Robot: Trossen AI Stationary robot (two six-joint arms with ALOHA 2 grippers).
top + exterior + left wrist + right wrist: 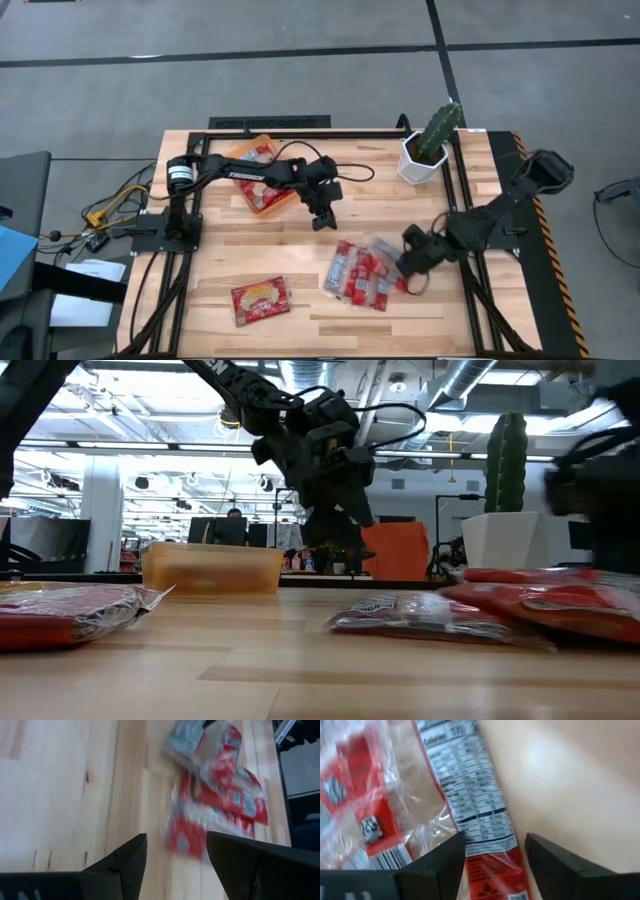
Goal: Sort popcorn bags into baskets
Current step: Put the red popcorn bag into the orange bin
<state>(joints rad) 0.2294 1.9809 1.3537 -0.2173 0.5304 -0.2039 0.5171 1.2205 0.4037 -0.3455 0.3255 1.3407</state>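
Observation:
A pile of red and silver-grey popcorn bags (pixel 360 272) lies flat on the table right of centre. One red bag with a yellow centre (pixel 260 298) lies apart near the front edge. The orange basket (pixel 262 175) stands at the far left with a bag inside it. My left gripper (pixel 322 218) hangs open and empty above the table between basket and pile; its wrist view looks down on the pile (pixel 215 785). My right gripper (pixel 408 272) is open and low at the pile's right edge. Its fingers stand on either side of a bag's nutrition-label panel (pixel 470 800). My right gripper sweeps sideways low at the pile's right edge with the label panel (pixel 485 845) between its open fingers. Whether the fingers touch the bag cannot be told.
A white pot with a green cactus (pixel 430 150) stands at the table's far right, behind my right arm. Bare wood (pixel 250 245) lies between the basket, the pile and the single bag. Black rails (pixel 470 200) run along the table's sides.

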